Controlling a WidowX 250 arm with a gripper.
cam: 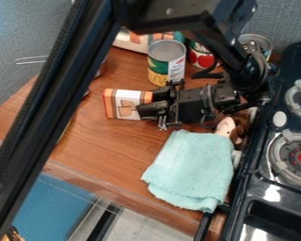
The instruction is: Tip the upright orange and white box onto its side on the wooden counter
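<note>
The black gripper is left of the stove with its fingertips pointing left. Its fingers stand apart at the right end of an orange-and-white box, covering part of that end. Whether they touch the box cannot be told. A folded light-blue cloth lies on the wooden surface below the gripper. Above it stands a green-and-yellow can, and a red-labelled can is just to the right, partly behind the arm.
The black stove with its burners borders the right side. A small brown-and-beige toy lies between cloth and gripper, near the stove. Another open can is at the upper right. The wooden counter ends at a front edge lower left.
</note>
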